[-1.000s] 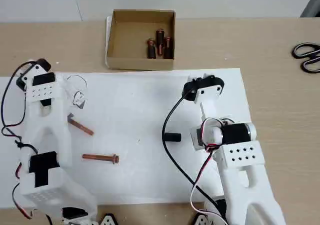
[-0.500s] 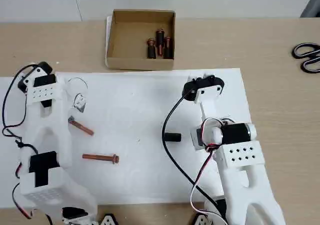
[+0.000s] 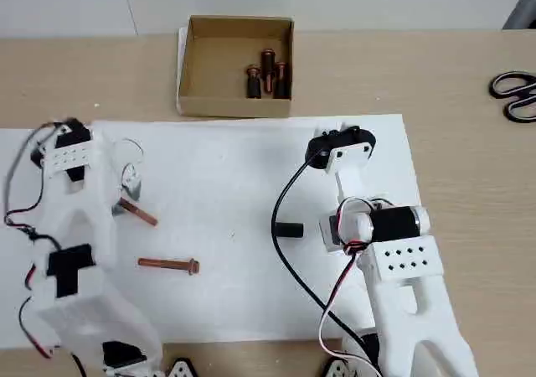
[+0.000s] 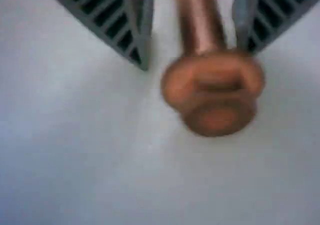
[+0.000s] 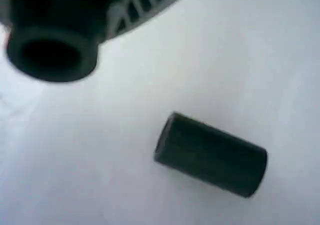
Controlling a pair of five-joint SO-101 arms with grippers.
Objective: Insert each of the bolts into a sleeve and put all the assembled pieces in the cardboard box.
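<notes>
A copper bolt [image 3: 136, 213] lies on the white sheet at the left. My left gripper [image 3: 126, 186] is open over it. In the left wrist view the bolt [image 4: 210, 92] has its shaft between the grey fingers [image 4: 136, 25], with a gap on one side. A second bolt [image 3: 167, 264] lies nearer the front. My right gripper [image 3: 333, 229] is shut on a black sleeve [image 5: 50, 55], just above the sheet. Another black sleeve [image 3: 290, 229] [image 5: 210, 155] lies on its side beside it. The cardboard box [image 3: 201, 67] at the back holds three assembled pieces [image 3: 268, 74].
The white sheet [image 3: 234, 184] covers the work area on the wooden table. Scissors [image 3: 515, 92] lie at the far right edge. Black cables trail from both arms, one [image 3: 289, 260] curving near the loose sleeve.
My left arm has shifted slightly, and its gripper has come down around the upper bolt. The right arm, the loose sleeve and the front bolt have stayed put.
</notes>
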